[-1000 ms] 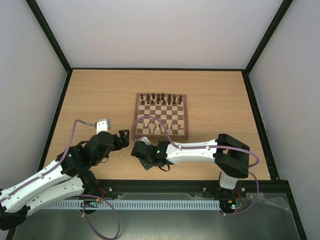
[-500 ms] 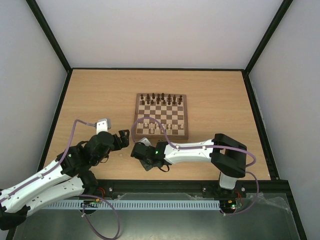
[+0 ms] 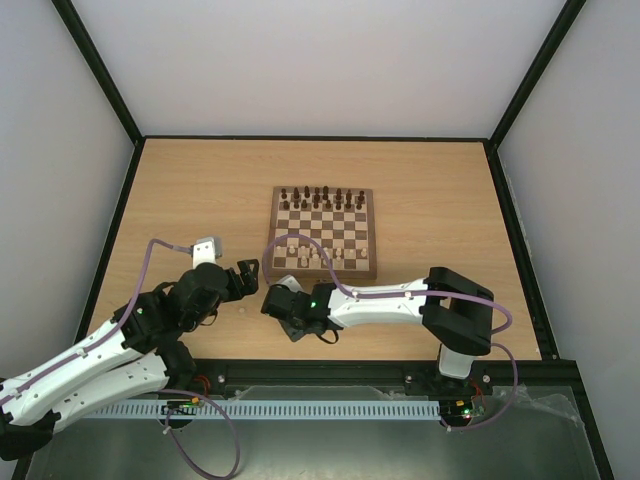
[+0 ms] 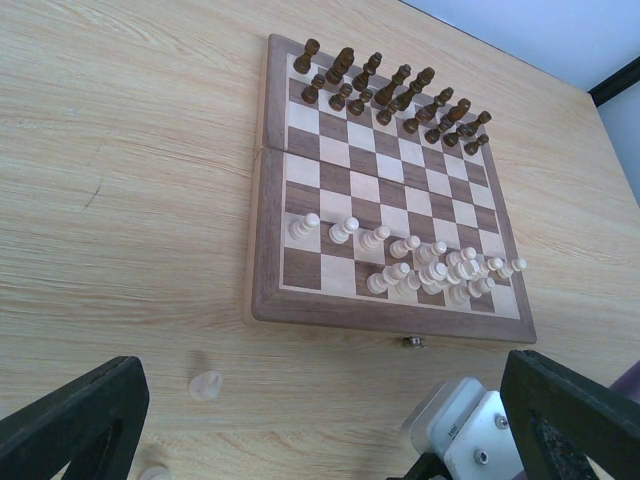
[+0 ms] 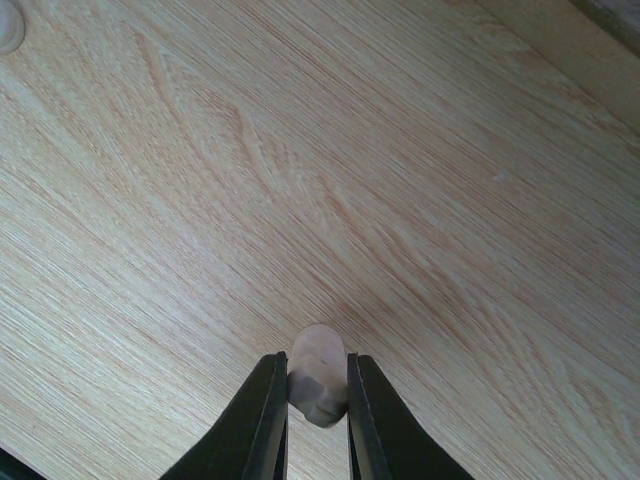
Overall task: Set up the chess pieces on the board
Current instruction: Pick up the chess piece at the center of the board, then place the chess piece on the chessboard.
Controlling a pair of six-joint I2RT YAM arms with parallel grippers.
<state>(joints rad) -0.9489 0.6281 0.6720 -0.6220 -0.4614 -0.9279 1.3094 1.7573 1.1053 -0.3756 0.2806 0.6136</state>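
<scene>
Presently, a cream piece [image 5: 318, 362] is being pinched btwn the two fingers [image 5: 262, 420] of the R pincer [image 5: 317, 385]. The pincer is being held almost fully closed, w/ only the piece's width left btwn the jaws. The piece is being held low over, or on, the bare worktop [image 5: 450, 200]; which of the two can't be told. In the top view the R pincer [image 3: 277, 298] is being held nr the worktop's near edge, just off the near-left corner of the board [image 3: 330, 222]. The L pincer [image 3: 246, 274] is being held beside it, toward the left edge. Its fingers [image 4: 70, 420] are being held spread wide & nothing is being gripped btwn them.

The board is lying approx. at the worktop's middle. Dark pieces [image 4: 390, 90] are being shown in two rows along its far side. Cream pieces [image 4: 430, 268] are being shown on its near side, several in a row & the rest crowded toward its near-right corner. A loose cream piece [image 4: 206, 384] is being seen on the worktop nr the board's near-left corner, apart from it.
</scene>
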